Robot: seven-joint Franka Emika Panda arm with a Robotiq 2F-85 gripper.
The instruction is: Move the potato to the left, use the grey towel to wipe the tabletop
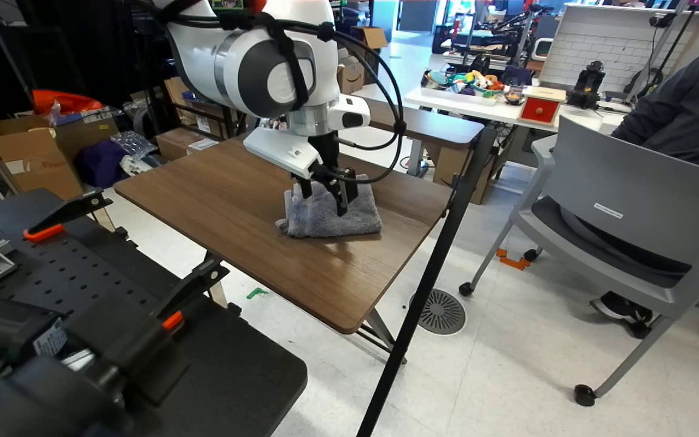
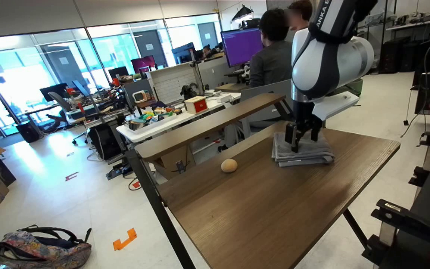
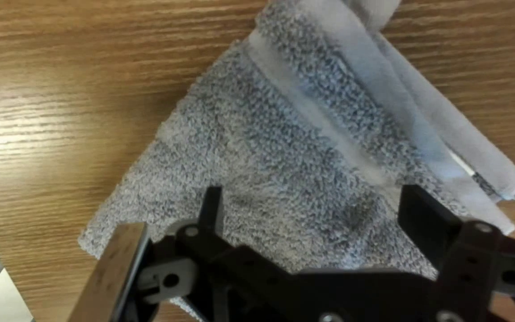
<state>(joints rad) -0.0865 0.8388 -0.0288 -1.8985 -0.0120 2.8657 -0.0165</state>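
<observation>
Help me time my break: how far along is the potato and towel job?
Perhaps done: the potato lies apart from the towel, though these pictures can't confirm it was moved left. In hand: the gripper is open over the folded towel, perhaps about to grasp it. Likely remaining: closing on the towel and wiping the tabletop.
</observation>
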